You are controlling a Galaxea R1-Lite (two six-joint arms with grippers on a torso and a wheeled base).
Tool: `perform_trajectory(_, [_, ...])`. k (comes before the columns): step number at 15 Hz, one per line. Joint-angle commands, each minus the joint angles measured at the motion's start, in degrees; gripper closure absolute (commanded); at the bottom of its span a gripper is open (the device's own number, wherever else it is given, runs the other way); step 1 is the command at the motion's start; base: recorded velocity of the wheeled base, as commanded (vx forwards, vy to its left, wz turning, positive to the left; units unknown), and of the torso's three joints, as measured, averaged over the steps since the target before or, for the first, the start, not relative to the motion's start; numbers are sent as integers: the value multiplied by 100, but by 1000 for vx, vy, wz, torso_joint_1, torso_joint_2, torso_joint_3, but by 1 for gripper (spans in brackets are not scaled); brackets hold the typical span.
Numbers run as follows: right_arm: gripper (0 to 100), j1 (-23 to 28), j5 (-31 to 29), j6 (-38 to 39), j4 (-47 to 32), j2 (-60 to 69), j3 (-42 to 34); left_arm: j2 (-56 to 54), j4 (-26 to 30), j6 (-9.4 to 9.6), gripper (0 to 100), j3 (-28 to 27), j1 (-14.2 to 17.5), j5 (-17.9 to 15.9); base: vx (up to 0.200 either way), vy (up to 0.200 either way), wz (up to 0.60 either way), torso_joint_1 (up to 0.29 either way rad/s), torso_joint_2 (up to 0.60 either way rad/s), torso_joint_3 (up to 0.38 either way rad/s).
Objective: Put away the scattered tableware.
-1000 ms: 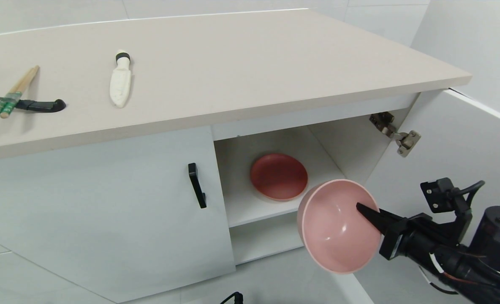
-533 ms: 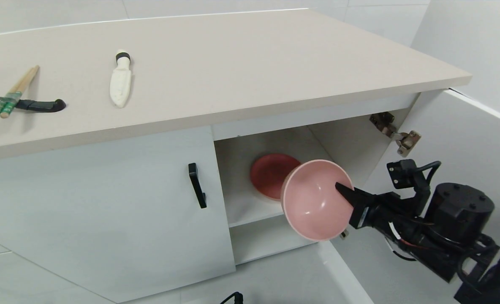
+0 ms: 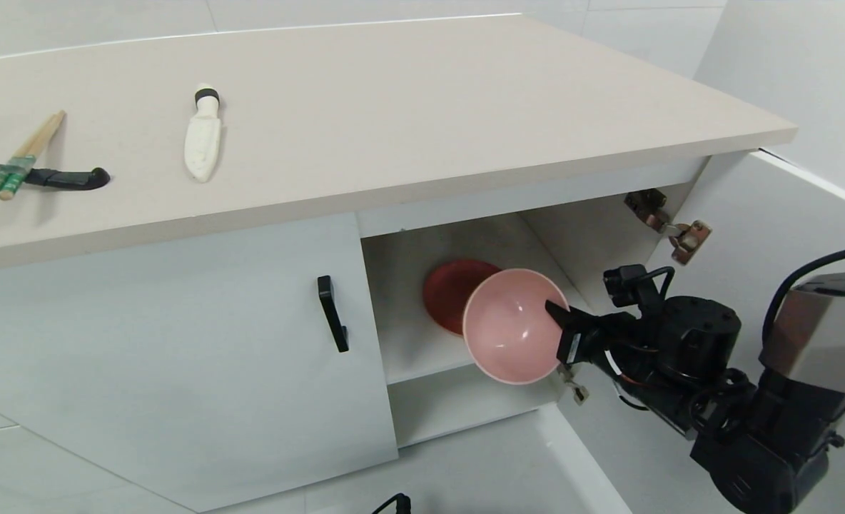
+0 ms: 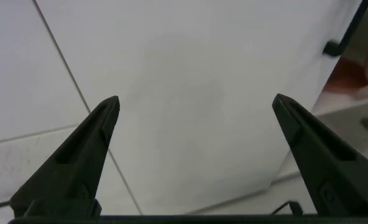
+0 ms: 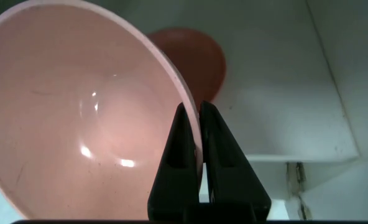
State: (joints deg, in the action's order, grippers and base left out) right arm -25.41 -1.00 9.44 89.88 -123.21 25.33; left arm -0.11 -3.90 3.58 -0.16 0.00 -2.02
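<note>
Two right fingers (image 5: pixel 179 155) pinch the pink bowl (image 5: pixel 78 112) by its rim.

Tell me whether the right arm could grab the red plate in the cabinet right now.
Probably not. The right gripper has its fingers shut on the pink bowl, which hangs between it and the red plate on the shelf. The open door leaves the cabinet mouth free.

Identified as a kitchen. Indicated by beige countertop (image 3: pixel 465 107) over white base cabinet (image 3: pixel 180 371) with black handle (image 3: pixel 332 314), metal hinge (image 3: pixel 669 221) at 3 o'clock, and white tiled wall (image 3: pixel 394 13) at 12 o'clock. Confirmed by tableware: chopsticks (image 3: pixel 19 158) at 9 o'clock and white knife (image 3: pixel 203 139) at 10 o'clock on countertop, red plate (image 3: pixel 447 293) on inner shelf (image 3: pixel 408 346).
</note>
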Motion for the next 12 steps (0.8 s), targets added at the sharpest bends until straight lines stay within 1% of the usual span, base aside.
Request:
perform_trajectory(1, [100, 71, 74, -3, 12, -309, 446, 29, 531, 46, 0, -46, -18, -61, 0, 0, 0, 0, 0, 0])
perform_trajectory(2, [100, 71, 82, -12, 12, -449, 657, 11, 337, -104, 0, 16, -18, -105, 0, 0, 0, 0, 0, 0])
perform_trajectory(3, [100, 71, 135, -12, 12, -616, 877, 11, 390, -183, 0, 16, -18, -105, 0, 0, 0, 0, 0, 0])
perform_trajectory(6, [100, 132, 293, -21, 12, -819, 1255, 11, 390, -218, 0, 16, -18, -114, 0, 0, 0, 0, 0, 0])
perform_trajectory(7, [100, 150, 293, -21, 12, -854, 1264, 11, 390, -253, 0, 16, -18, -114, 0, 0, 0, 0, 0, 0])
perform_trajectory(10, [100, 141, 302, -29, 12, -959, 1272, 11, 390, -253, 0, 16, -18, -114, 0, 0, 0, 0, 0, 0])
perform_trajectory(12, [100, 167, 293, -320, 12, -1144, 1519, 11, 390, -253, 0, 16, -18, -114, 0, 0, 0, 0, 0, 0])
